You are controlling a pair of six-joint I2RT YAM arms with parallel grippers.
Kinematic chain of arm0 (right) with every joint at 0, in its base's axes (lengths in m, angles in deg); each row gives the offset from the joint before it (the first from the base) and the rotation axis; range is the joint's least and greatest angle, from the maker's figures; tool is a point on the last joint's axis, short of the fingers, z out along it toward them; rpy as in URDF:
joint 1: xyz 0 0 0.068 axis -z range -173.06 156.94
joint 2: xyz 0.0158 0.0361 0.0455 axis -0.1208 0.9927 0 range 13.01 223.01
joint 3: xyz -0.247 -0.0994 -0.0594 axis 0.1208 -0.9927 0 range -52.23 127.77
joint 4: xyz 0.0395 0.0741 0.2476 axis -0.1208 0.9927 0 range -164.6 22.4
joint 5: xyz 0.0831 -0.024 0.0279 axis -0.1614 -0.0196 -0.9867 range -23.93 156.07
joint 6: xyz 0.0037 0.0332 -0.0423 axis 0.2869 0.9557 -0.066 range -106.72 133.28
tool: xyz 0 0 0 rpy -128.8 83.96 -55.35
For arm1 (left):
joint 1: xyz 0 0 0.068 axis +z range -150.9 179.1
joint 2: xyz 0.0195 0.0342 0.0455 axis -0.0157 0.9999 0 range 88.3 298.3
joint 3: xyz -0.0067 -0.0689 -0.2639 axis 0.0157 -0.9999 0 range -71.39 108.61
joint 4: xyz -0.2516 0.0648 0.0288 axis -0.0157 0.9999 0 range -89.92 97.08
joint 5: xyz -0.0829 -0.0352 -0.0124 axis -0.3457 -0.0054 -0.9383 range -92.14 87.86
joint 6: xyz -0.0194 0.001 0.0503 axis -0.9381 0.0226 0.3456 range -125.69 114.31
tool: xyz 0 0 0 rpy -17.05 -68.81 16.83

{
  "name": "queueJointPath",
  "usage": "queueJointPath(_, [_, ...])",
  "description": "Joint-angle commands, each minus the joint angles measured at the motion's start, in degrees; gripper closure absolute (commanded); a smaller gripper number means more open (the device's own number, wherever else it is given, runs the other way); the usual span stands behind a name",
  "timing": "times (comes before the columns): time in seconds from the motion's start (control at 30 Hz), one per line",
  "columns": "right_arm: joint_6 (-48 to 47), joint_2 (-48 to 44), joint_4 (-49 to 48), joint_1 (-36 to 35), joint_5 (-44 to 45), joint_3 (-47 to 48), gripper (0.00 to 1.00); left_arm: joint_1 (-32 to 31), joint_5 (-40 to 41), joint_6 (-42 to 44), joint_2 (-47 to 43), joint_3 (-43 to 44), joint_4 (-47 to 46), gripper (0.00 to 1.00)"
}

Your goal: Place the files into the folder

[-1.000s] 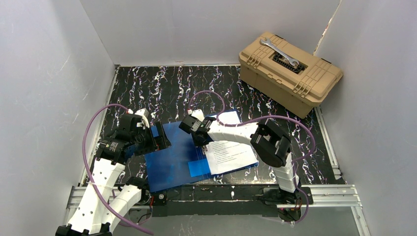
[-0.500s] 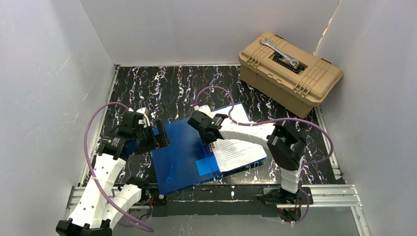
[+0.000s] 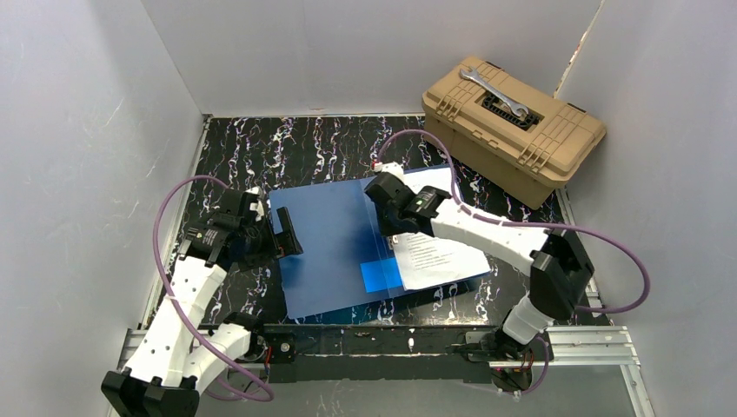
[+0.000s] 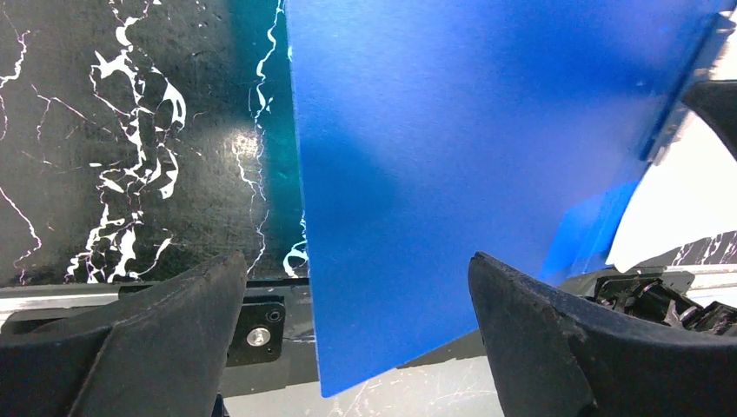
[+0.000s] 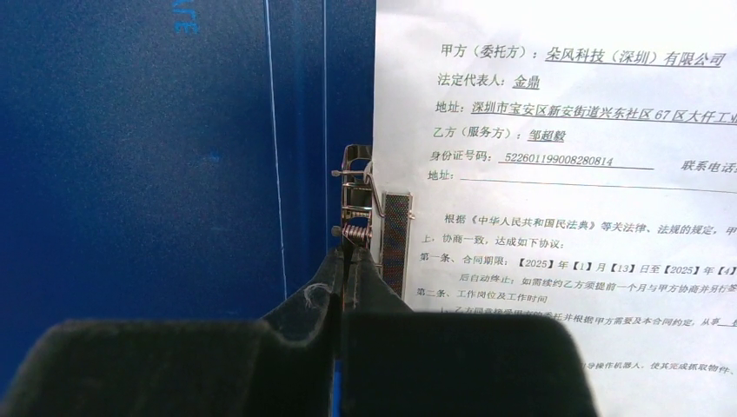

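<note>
Step now: The files look to be lying in the open folder, by its metal clip. I think the job is close to done.
Next move: My guess is the cover has to be folded over the paper. The left gripper needs to take the cover's edge first, while the right keeps its hold.
Right gripper [image 5: 341, 287]: It is shut tight, with the folder's metal clip held between its tips. The tips sit right at the metal clip [image 5: 363, 217].
Left gripper [image 4: 348, 304]: It is wide open and holds nothing. The blue cover's edge is below its two fingers, not pinched.
Files [image 3: 439, 256]: White sheets with black print lie flat on the right half of the folder. Their left edge is just beside the clip.
Folder [image 3: 326, 248]: It is blue and hangs open above the middle of the bench [image 3: 261, 148], held up by the right gripper, between the two arms. A lighter blue pocket [image 3: 381, 276] shows near its front.
Toolbox [image 3: 513, 130]: It is tan and sits well apart at the far right, with a wrench [image 3: 494, 93] on its lid.
</note>
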Motion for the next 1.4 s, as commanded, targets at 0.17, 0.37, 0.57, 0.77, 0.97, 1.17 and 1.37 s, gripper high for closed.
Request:
queueJointPath(0.17, [-1.89,-8.31,0.0,3.21,-3.89,-0.74,0.99,0.28,-8.13,-1.99,1.48,1.43,-1.14,0.02])
queueJointPath(0.37, [-2.1,-10.08,0.03,4.39,-6.47,-0.96,0.99,0.7,-16.7,-4.92,1.19,-1.89,-5.28,0.09])
queueJointPath(0.57, [-2.27,-10.37,0.26,4.64,-5.98,-1.58,0.99,0.81,-19.92,-6.6,0.2,-4.31,-7.68,0.38])
queueJointPath(0.77, [-1.86,-9.04,-1.1,4.64,-7.7,-3.38,0.99,0.94,-19.58,-6.44,-0.68,-3.63,-6.9,0.73])
queueJointPath(0.97, [-1.04,-7.04,-3.28,4.64,-10.29,-4.81,0.99,1.01,-17.79,-5.74,-1.03,-1.89,-4.87,1.0])
queueJointPath(1.17, [-0.35,-2.86,-4.66,3.57,-12.65,-3.94,0.99,0.98,-16.43,-4.56,-0.98,0.48,-2.81,1.0])
queueJointPath(1.37, [-0.12,-0.15,-4.51,3.47,-13.06,-2.49,0.7,1.03,-14.62,-3.12,-0.88,2.67,0.58,1.0])
